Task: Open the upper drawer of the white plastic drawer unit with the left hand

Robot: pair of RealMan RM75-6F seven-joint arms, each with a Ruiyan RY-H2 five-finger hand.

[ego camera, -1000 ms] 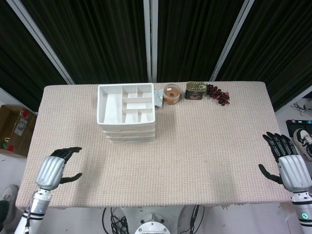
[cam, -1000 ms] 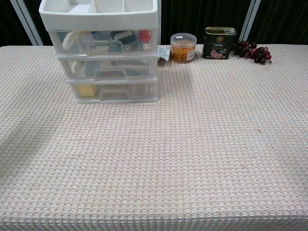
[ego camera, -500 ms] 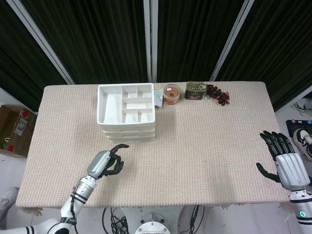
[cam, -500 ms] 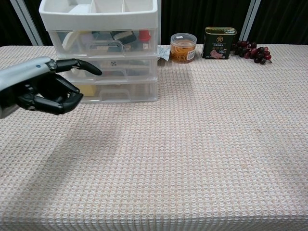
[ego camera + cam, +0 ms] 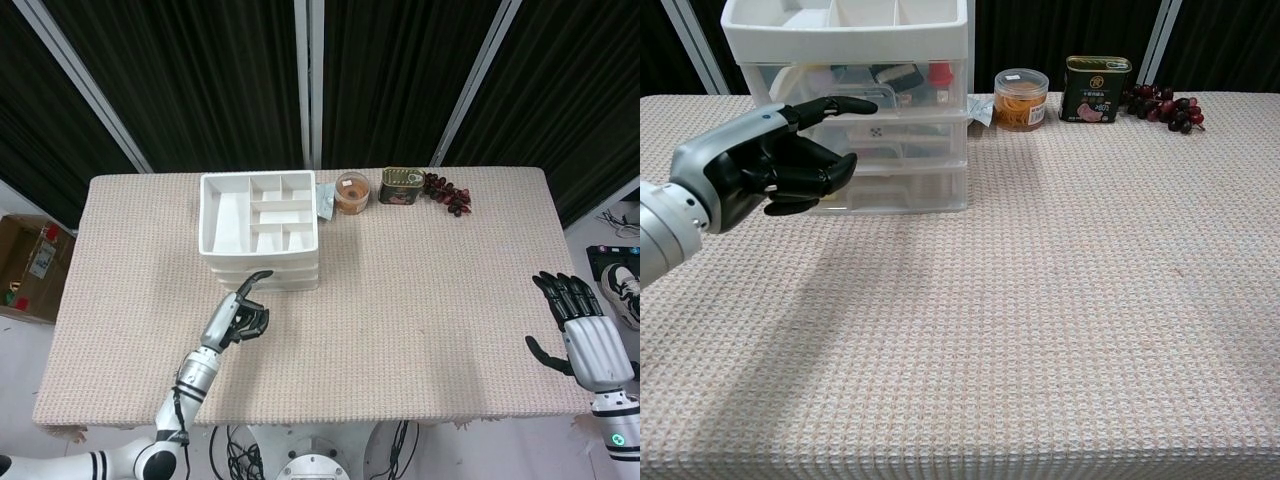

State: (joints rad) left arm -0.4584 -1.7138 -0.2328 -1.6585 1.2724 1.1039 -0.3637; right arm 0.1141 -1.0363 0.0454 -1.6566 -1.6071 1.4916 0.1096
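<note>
The white plastic drawer unit [image 5: 260, 230] stands at the back left of the table, its three drawers all pushed in. Its clear upper drawer [image 5: 855, 85] holds several small items, and its handle [image 5: 855, 97] is free. My left hand [image 5: 770, 170] hovers just in front of the unit, most fingers curled in and one stretched out with its tip near the upper drawer's handle; it holds nothing. From above, the left hand [image 5: 240, 315] lies right before the unit's front. My right hand [image 5: 580, 330] floats at the table's right edge, fingers spread and empty.
Behind and right of the unit stand a small packet [image 5: 981, 110], a jar with orange contents [image 5: 1021, 98], a green tin [image 5: 1097, 90] and dark grapes [image 5: 1165, 106]. A cardboard box [image 5: 30, 265] sits on the floor to the left.
My left hand has travelled from the table's front left edge to the front of the drawer unit, curling most of its fingers. The right hand has barely shifted.
</note>
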